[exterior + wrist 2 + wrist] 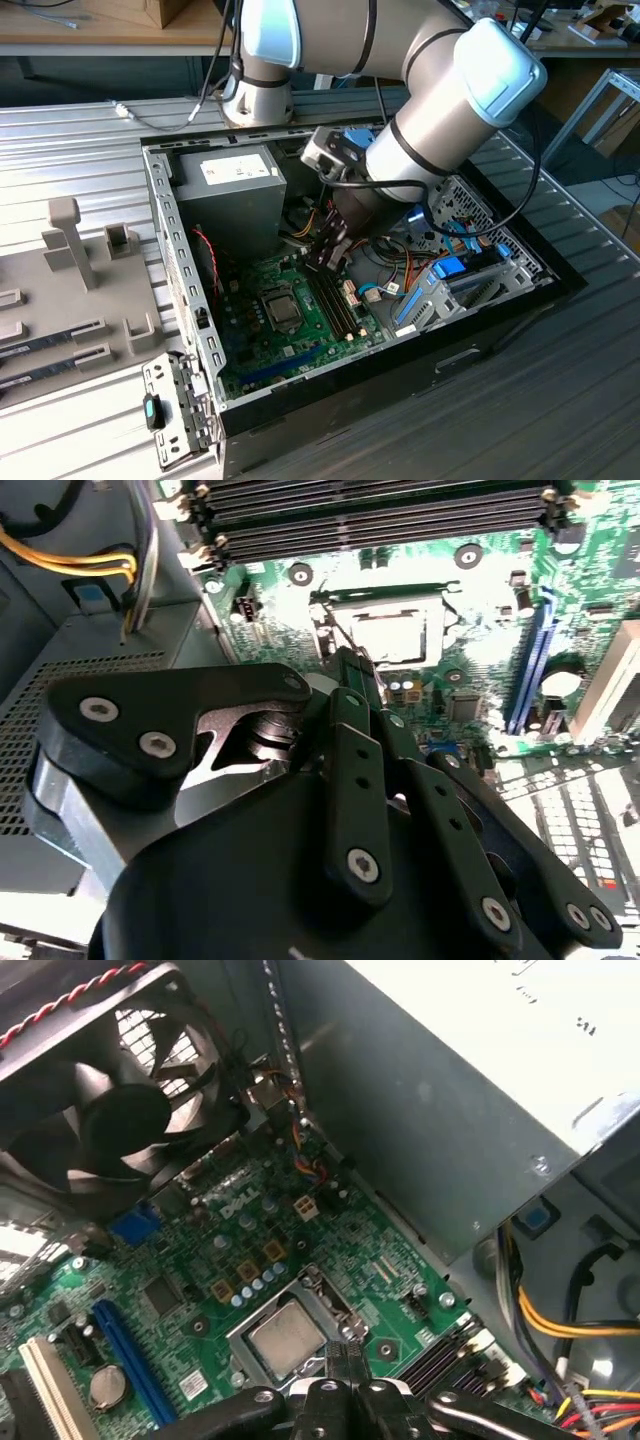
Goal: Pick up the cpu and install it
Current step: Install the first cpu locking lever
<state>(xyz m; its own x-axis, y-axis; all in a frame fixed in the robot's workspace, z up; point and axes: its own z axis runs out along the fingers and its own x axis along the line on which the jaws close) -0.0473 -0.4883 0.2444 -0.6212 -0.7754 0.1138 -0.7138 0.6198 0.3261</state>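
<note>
The black gripper (352,675) sits closest to the lens in the second wrist view, its linkage plates and screws in the foreground and its slim fingers (350,720) drawn together with nothing between them. Their tips hang just beside the cpu (392,635), on the side toward the memory slots (370,515); whether they touch the board cannot be told. The cpu, a dull silver square, lies flat in the socket frame (300,1305) near the middle of the green motherboard (210,1260). In the first wrist view the same chip (285,1338) shows just ahead of the closed fingertips (343,1358), with the case fan (110,1110) over the board's far corner and the grey power supply (450,1110) along one edge. In the exterior view the arm (440,110) reaches down into the open computer case (165,215), the gripper (322,262) above the memory slots, the cpu (283,312) beside them
</note>
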